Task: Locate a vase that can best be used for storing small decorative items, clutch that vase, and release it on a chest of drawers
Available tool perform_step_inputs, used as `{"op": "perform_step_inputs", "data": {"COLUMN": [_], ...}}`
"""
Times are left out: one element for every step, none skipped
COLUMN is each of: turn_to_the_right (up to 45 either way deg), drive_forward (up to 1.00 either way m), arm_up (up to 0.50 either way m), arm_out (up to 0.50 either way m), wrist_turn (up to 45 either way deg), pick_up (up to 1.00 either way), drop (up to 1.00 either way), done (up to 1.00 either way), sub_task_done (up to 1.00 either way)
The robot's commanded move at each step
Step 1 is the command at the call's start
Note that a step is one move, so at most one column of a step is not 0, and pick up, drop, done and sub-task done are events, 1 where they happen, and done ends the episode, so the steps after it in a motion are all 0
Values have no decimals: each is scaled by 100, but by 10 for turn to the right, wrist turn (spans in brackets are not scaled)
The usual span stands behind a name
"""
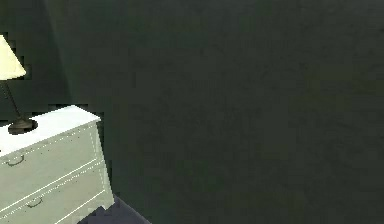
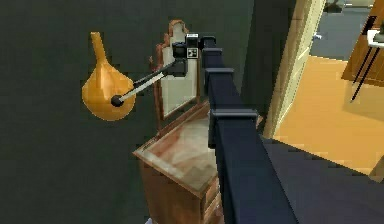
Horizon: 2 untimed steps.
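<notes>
Vase: the orange vase (image 2: 105, 88) hung at the gripper's (image 2: 125, 97) far end, clear of every surface, so it was held.
Jaws: their state could not be told.
Below the jaws, rightward: a wooden dresser (image 2: 175, 165) with a mirror (image 2: 178, 88).
Done: locating and clutching, seemingly.
Left: releasing it on a chest; a white chest of drawers (image 1: 55, 160) stood ahead.

text: none legible | signs, numbers, brands: none legible | marks: two white squares (image 2: 187, 45) above wooden dresser (image 2: 175, 165) carry black patterns, no readable characters
</notes>
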Motion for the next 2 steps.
{"op": "perform_step_inputs", "data": {"turn_to_the_right": [0, 0], "drive_forward": [0, 0], "arm_up": [0, 0], "arm_out": [0, 0], "wrist_turn": [450, 0], "pick_up": [0, 0], "drop": [0, 100], "done": [0, 0], "sub_task_done": [0, 0]}}
